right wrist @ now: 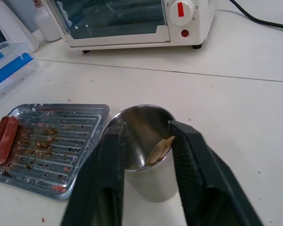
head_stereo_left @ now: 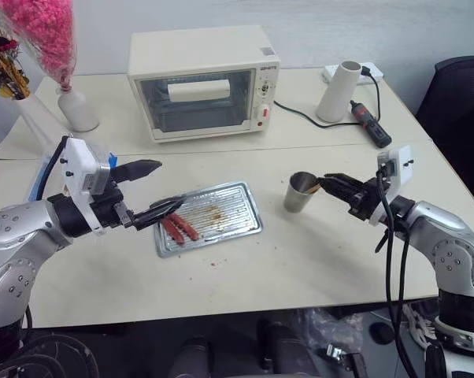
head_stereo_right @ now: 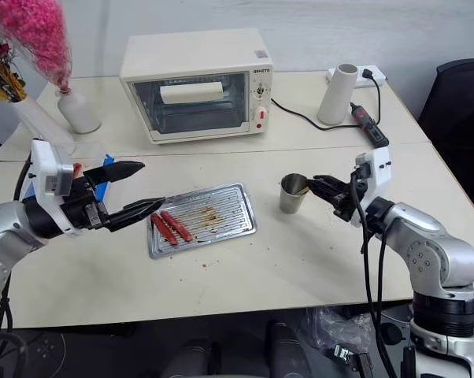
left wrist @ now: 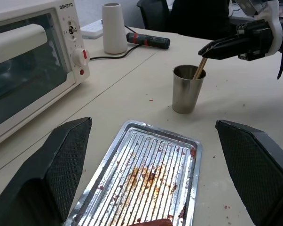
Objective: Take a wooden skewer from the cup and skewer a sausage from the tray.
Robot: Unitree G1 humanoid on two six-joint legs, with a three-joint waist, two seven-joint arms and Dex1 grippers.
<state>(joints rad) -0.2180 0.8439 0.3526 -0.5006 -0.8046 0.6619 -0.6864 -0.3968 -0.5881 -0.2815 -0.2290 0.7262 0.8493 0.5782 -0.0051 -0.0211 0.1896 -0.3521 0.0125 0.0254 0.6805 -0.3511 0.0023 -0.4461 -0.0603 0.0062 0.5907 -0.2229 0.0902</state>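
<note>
Right end effector [right wrist: 146, 141] level over the rim of the cup [head_stereo_left: 301, 193], its two black fingers [right wrist: 198, 165] partly apart and straddling the mouth of the cup, with the tops of the wooden skewers [right wrist: 160, 148] between them; contact between fingers and skewers cannot be told. In the left wrist view one wooden skewer [left wrist: 200, 68] leans out of the cup toward the finger tips. The cup stands upright on the desk [head_stereo_left: 316, 260], just beside the right short end of the tray [head_stereo_left: 229, 206] and apart from it. Left end effector [head_stereo_left: 154, 193] fully spread and empty, one finger above the other, held level above the left end of the tray. Two red sausages [head_stereo_right: 171, 227] lie side by side on the ribbed, grease-stained floor of the tray at that left end. Behind the tray, a white toaster oven [head_stereo_left: 201, 83] with a glass door; to its right a tall white cylinder [head_stereo_left: 337, 92] and a black tool with a red band [head_stereo_left: 370, 123]; to its left a white vase of pink flowers [head_stereo_left: 75, 106]. A clear box with a blue clip [right wrist: 7, 63] sits at the left edge of the desk
</note>
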